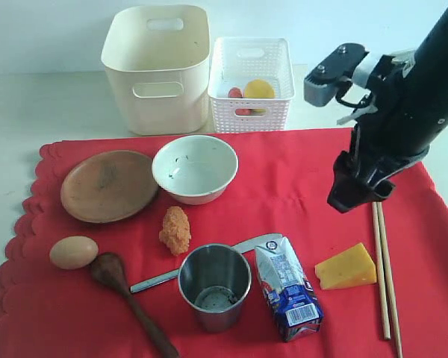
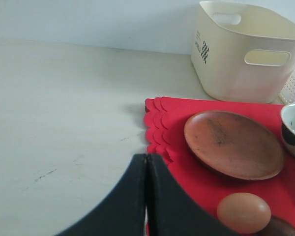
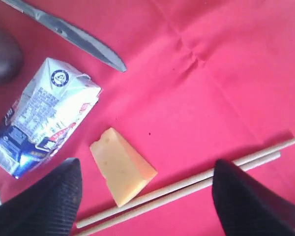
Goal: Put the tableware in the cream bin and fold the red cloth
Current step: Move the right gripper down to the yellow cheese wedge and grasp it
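On the red cloth (image 1: 284,171) lie a brown plate (image 1: 108,185), a white bowl (image 1: 194,168), a steel cup (image 1: 214,285), a dark wooden spoon (image 1: 127,294), a metal knife (image 1: 155,280) and pale chopsticks (image 1: 384,268). The cream bin (image 1: 157,67) stands behind the cloth, with nothing showing inside. My right gripper (image 1: 351,198) hovers open above the chopsticks (image 3: 187,189), holding nothing. My left gripper (image 2: 146,157) is shut and empty, held back off the cloth; the exterior view does not show it.
A white lattice basket (image 1: 250,82) with fruit stands right of the bin. An egg (image 1: 73,252), a fried piece (image 1: 175,230), a milk carton (image 1: 287,287) and a cheese wedge (image 1: 347,267) lie on the cloth. The cheese (image 3: 122,172) touches the chopsticks.
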Robot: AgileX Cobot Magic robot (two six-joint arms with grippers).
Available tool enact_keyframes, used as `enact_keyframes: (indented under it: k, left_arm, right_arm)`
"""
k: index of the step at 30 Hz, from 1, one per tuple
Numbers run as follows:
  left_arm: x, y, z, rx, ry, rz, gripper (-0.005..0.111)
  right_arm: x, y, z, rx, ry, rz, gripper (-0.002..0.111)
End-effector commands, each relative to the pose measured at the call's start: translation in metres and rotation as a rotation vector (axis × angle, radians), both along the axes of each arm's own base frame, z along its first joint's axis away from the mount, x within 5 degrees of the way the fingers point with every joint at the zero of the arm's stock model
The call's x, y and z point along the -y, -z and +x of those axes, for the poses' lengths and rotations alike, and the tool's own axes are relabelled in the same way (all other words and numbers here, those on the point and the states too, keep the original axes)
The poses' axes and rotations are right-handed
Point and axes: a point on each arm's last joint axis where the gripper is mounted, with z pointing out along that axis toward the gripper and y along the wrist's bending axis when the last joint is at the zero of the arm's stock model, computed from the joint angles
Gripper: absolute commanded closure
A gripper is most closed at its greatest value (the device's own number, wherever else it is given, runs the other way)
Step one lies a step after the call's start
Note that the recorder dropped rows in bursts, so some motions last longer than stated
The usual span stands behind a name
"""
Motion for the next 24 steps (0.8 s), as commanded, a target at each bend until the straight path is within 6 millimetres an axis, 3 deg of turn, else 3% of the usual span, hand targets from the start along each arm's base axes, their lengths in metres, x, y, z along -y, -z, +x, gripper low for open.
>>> enact_keyframes:
  k: [1,14,20,24]
  left_arm:
    - [0.0,0.0,0.0,0.011,-0.004,0.002,0.107]
    - [0.0,0.0,0.0,0.011,-0.004,0.002,0.107]
    - [0.0,0.0,0.0,0.011,-0.004,0.002,0.107]
    - [0.0,0.0,0.0,0.011,-0.004,0.002,0.107]
  right_arm:
    - [-0.002,0.018,0.007,0.003,-0.202,-0.031,0.038]
    - [-0.001,0.06,0.002,-0.258,-0.393,-0.084,0.044]
    - [-0.001,0.065,0.009,-0.157,-0.45,-0.099,0.044]
    - [0.006,0.078,0.002,-0.182,-0.534,-0.142,0.044]
